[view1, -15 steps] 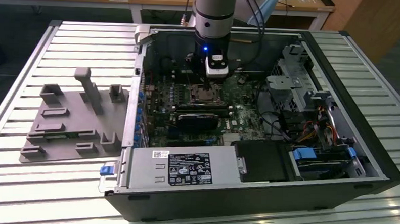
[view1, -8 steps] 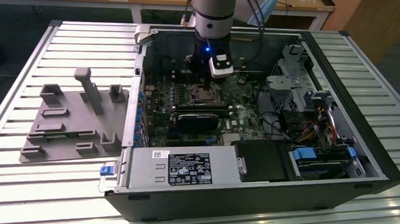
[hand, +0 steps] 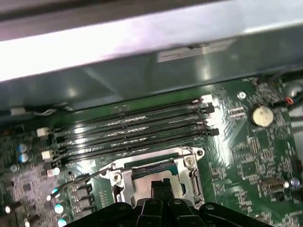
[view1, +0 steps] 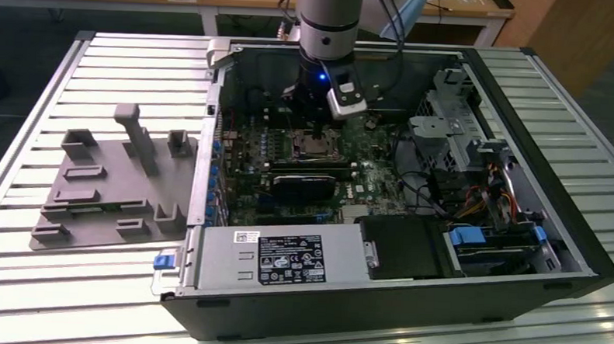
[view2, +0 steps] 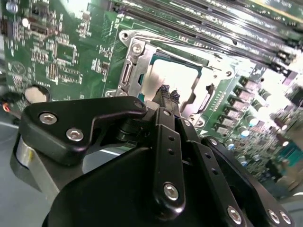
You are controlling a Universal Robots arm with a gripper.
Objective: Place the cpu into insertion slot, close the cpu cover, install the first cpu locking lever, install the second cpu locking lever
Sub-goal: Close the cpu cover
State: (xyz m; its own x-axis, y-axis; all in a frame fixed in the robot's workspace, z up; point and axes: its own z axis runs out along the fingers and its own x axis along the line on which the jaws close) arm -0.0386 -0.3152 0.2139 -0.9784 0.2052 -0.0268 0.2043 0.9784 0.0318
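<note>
Gripper: the gripper [view2: 169,94] has its two fingertips [view2: 164,92] pressed together with nothing between them; in the first wrist view [hand: 158,187] only a thin seam parts them.
Gripper position: just above the insertion slot [view1: 310,147], inside the open computer case [view1: 555,191]; whether the tips touch anything cannot be told.
Cpu: the cpu [view2: 179,74] lies in the slot. Its top is washed out by glare in the second wrist view. In the first wrist view [hand: 156,171] it is a dark strip with a teal edge, the near part hidden by the fingers.
Cpu cover: the cpu cover [view2: 132,66] appears to lie flat around the chip, with the chip showing through its opening; the near side is hidden behind the gripper body in both wrist views.
Lever: a thin metal rod [hand: 87,177] runs out from the socket's side; whether it is latched cannot be told.
Board: memory slots [hand: 132,127] lie beside the socket, and a coin cell [hand: 261,115] sits well apart from it.
Exterior view: the socket shows mostly uncovered, just below the gripper. A power supply [view1: 282,256] fills the case's near edge, and a grey fixture [view1: 110,187] lies on the slatted table [view1: 74,302] at the exterior view's left.
</note>
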